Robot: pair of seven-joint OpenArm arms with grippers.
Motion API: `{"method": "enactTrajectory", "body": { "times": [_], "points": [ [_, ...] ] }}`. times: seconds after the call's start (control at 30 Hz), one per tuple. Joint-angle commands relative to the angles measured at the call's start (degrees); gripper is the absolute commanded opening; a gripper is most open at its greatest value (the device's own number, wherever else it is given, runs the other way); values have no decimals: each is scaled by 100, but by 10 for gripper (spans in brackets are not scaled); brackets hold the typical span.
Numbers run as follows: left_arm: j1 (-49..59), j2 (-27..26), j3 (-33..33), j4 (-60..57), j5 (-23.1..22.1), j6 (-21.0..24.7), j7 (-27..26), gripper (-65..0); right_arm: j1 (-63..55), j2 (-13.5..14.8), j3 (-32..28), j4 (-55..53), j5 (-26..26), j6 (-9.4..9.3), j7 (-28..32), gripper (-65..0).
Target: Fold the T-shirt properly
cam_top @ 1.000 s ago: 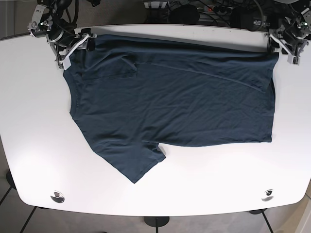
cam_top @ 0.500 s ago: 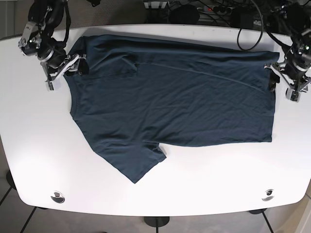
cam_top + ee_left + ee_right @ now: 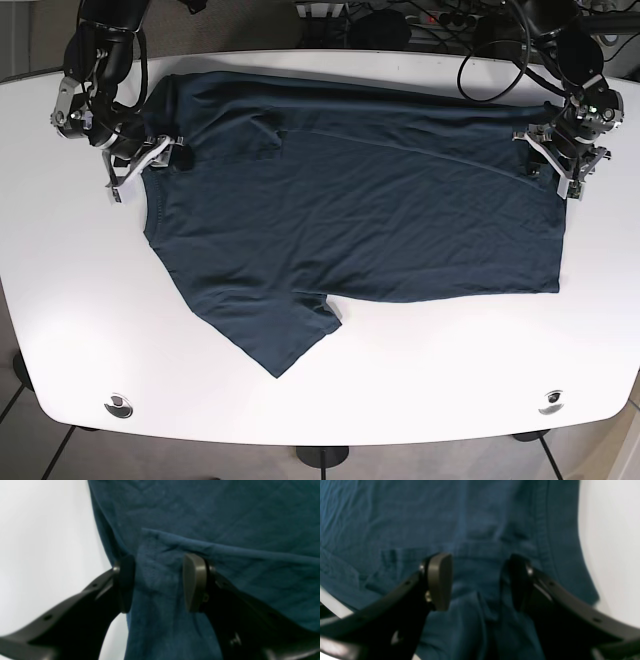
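Observation:
A dark navy T-shirt [image 3: 360, 210] lies partly folded on the white table [image 3: 420, 380], with one sleeve [image 3: 285, 335] pointing to the front. My left gripper [image 3: 555, 168] is at the shirt's right edge. In the left wrist view it [image 3: 158, 582] is open, its fingers [image 3: 193, 582] straddling a raised fold of the cloth [image 3: 225, 517] at the edge. My right gripper [image 3: 150, 165] is at the shirt's left edge near the collar. In the right wrist view it [image 3: 480, 580] is open, its pads [image 3: 440, 580] on either side of bunched cloth [image 3: 395, 517].
Two round metal fittings [image 3: 118, 406] [image 3: 550, 402] sit near the table's front edge. Cables and equipment [image 3: 400, 20] lie behind the far edge. Bare white table shows on the left [image 3: 70, 270], on the right [image 3: 600, 280] and in front of the shirt.
Both grippers have come away from the shirt's far corners, moving toward the front and inward onto its side edges. The shirt itself has hardly shifted.

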Motion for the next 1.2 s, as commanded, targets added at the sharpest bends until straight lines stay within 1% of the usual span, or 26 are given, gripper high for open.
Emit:
{"method": "enactTrajectory", "body": {
  "times": [0.03, 0.07, 0.1, 0.17, 0.23, 0.27, 0.33, 0.37, 0.43, 0.6, 0.63, 0.77, 0.8, 1.0, 1.1, 1.2],
  "points": [
    [-35, -112, -15, 75, -74, 12, -112, -375, 100, 41, -83, 33, 40, 44, -1, -317],
    [-35, -112, -15, 75, -82, 12, -112, -376, 100, 41, -109, 51, 40, 44, -1, -347],
    [-35, -112, -24, 83, -82, 12, -112, -376, 109, 41, -109, 51, 40, 44, -1, -393],
    [-35, -112, -42, 92, -82, 12, -112, -376, 117, 41, -109, 42, 40, 44, -1, -507],
    [-35, -112, -50, 101, -91, 12, -112, -378, 126, 41, -100, 60, 40, 44, -1, -607],
    [-35, -120, -50, 101, -100, 12, -112, -403, 109, 50, -83, 69, 40, 44, -1, -617],
    [-26, -129, -59, 101, -74, 12, -86, -479, 100, 85, -74, 69, 40, 44, -1, -621],
    [-26, -138, -59, 92, -65, 12, -86, -494, 100, 85, -39, 77, 40, 44, -1, -621],
    [80, -243, -68, 83, -82, 12, -77, -493, 82, 85, 163, 165, 49, 44, -10, -617],
    [150, -287, -68, 83, -100, 12, -77, -496, -32, 94, 190, 341, 49, 44, -27, -615],
    [150, -287, -68, 83, -91, 12, -77, -496, -32, 94, 181, 341, 49, 44, -27, -601],
    [150, -287, -68, 83, -91, 12, -77, -497, -111, 85, 181, 359, 49, 44, -18, -428],
    [150, -287, -68, 83, -91, 12, -77, -497, -120, 76, 190, 359, 49, 44, -18, -406],
    [150, -287, -68, 83, -91, 12, -77, -497, -155, 85, 207, 367, 58, 44, -18, -415],
    [150, -287, -68, 83, -91, 12, -77, -499, -164, 85, 207, 570, 58, 44, -18, -463],
    [150, -279, -68, 83, -91, 12, -77, -499, -217, 85, 207, 860, 58, 44, -36, -466]
  ]
}}
